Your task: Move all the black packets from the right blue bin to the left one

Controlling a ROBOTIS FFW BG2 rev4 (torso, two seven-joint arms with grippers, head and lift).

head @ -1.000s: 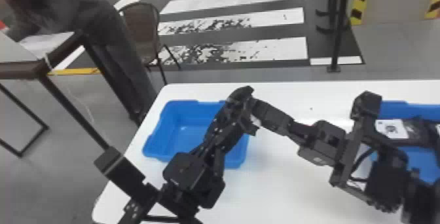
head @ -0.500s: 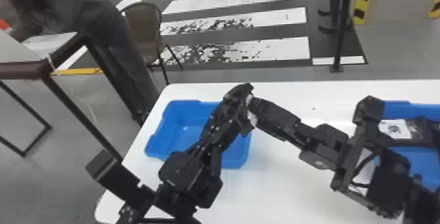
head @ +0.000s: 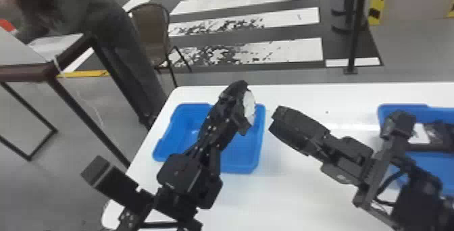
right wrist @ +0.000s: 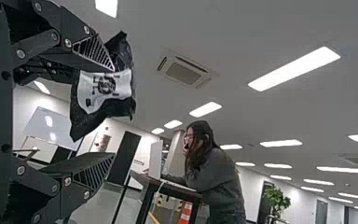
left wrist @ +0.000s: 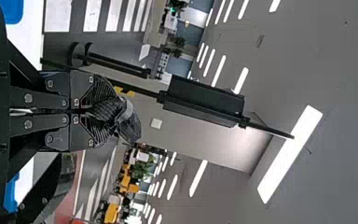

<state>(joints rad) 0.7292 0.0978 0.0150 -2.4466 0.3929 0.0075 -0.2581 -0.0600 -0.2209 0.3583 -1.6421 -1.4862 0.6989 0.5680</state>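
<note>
Packet transfer at the left blue bin (head: 240,166); clock directions are read on the head view, 12 o'clock pointing away from the robot. The left gripper (left wrist: 109,113) is clenched on a black packet (right wrist: 105,88), seen over the bin's 2 o'clock side. The right gripper (right wrist: 113,112), fingers spread and grasping nothing, stands just beside, towards the packet's 4 o'clock. Another white-labelled packet (head: 419,135) lies in the 12 o'clock part of the right blue bin (head: 402,108).

Hazards (judged): release from this position could drop the packet on the bin's 3 o'clock wall or on the white table (head: 287,193), since it is held near that edge. The upward slant of the left gripper could let the film slide back along the fingers or cling to their ribs. The nearness of the right gripper could cause a snag or knock if either arm swings carelessly.

Comparison of views: the head view relates the packet to both bins; the left wrist view details ribbed fingertips closing on crumpled film; the right wrist view presents the white label broadside and the packet clear of the lower finger.
</note>
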